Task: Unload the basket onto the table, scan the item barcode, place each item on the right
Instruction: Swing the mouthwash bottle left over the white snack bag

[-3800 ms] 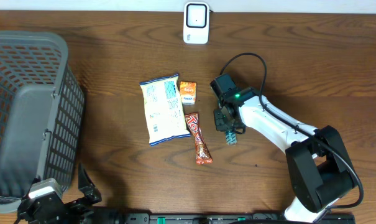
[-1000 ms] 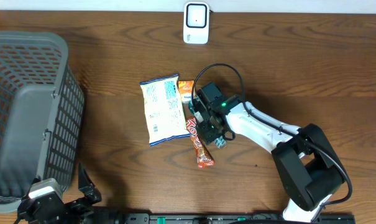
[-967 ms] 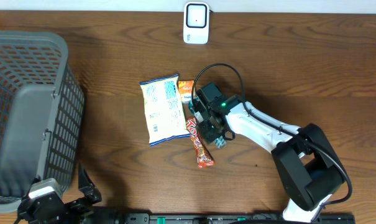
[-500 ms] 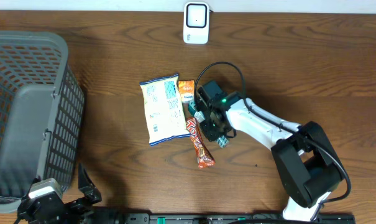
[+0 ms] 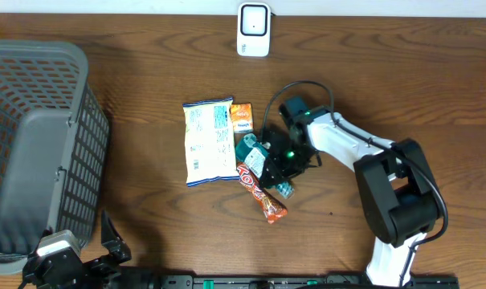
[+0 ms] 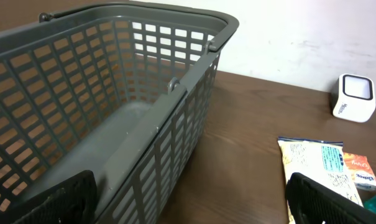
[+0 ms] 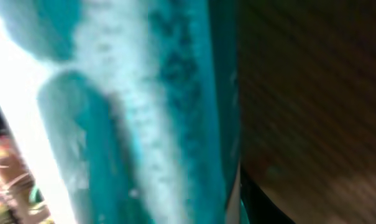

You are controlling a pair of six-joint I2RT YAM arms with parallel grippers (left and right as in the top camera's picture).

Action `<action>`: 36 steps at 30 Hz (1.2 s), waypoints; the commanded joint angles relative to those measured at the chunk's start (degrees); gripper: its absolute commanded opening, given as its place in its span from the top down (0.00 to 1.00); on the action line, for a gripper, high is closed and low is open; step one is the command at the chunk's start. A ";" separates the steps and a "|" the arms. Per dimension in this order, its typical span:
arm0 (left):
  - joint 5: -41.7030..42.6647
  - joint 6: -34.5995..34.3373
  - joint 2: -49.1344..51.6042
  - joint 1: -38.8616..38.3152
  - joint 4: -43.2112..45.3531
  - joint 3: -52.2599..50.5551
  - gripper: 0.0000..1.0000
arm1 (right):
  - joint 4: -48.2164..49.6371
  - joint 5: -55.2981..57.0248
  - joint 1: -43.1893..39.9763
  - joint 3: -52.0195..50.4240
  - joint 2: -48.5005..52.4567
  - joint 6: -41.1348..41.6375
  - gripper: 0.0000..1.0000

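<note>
- Currently right hand (image 5: 264, 168) sits over far end of candy bar (image 5: 269, 202); gripping teal item.
- Bar axis diagonal; scanner (image 5: 253, 30) lies toward far edge of tabletop (image 5: 403, 72).

Grey mesh basket (image 5: 86, 160) at left, dark wooden table (image 5: 403, 88), white snack bag (image 5: 209, 140)

Overhead straight down on table (image 5: 435, 80), left wrist low, sharing basket (image 5: 90, 160), right wrist blurred close-up
</note>
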 commanded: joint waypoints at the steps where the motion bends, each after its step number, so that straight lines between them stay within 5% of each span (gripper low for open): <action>1: -1.62 -4.02 -0.02 0.20 -5.66 -4.15 0.02 | -0.07 -8.46 -2.67 -0.52 -0.11 -3.43 0.99; 10: -1.60 -4.00 0.00 0.20 -5.66 -4.15 0.02 | -0.39 -21.99 -6.93 -0.52 -5.49 -10.99 0.99; 36: -1.60 -4.00 -0.02 0.20 -5.66 -4.15 0.02 | 4.52 -29.22 -7.04 -0.52 -26.12 -6.67 0.99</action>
